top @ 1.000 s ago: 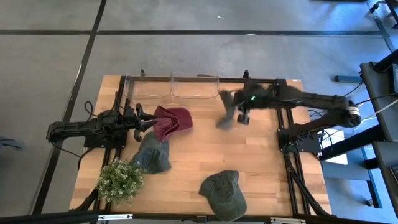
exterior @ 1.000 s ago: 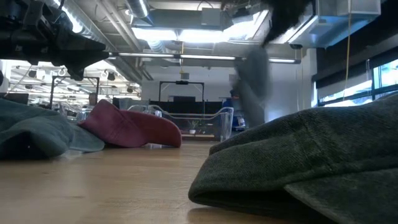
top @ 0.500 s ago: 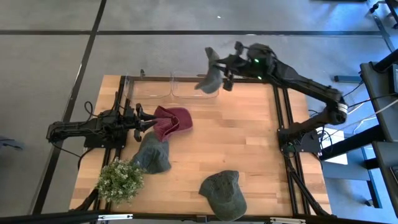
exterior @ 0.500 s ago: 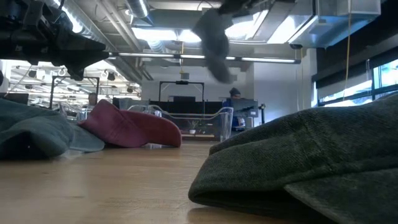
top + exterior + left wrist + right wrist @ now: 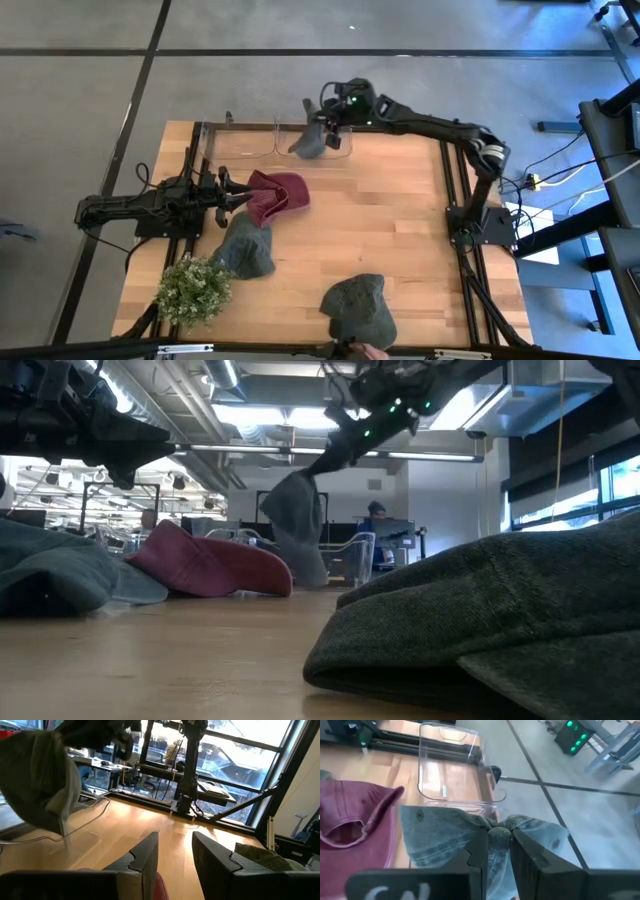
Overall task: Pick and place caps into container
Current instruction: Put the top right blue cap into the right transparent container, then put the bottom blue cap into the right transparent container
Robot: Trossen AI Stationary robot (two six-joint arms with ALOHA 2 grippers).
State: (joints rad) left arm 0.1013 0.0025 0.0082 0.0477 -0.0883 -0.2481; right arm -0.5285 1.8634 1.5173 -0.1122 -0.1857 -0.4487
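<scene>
My right gripper (image 5: 328,122) is over the far edge of the table, shut on a grey-green cap (image 5: 306,143) that hangs over the clear container (image 5: 250,140). In the low view this cap (image 5: 298,535) dangles in front of the container (image 5: 352,558). The maroon cap (image 5: 278,195) lies on the table left of centre. My left gripper (image 5: 228,192) stands open right beside its left edge; whether they touch I cannot tell. Two more grey-green caps lie on the table, one (image 5: 245,248) below the maroon cap and one (image 5: 358,308) near the near edge. My right gripper pinches a bunched fold of the grey-green cap's fabric (image 5: 499,831) between its two fingers, coming from above and the right. The cap is lifted and hangs slack below the fingers. I cannot tell whether its lower end (image 5: 310,578) touches the container.
A bushy green plant (image 5: 193,288) stands at the near left corner. Dark frame rails (image 5: 455,190) run along the table's left, right and far sides. Bare wood (image 5: 390,230) lies between the caps in the table's right half.
My right gripper has carried the grey-green cap from the table's right middle up and toward the far-left, then down over the container. The cap has swung beneath it and now hangs lower. The left arm has kept still.
</scene>
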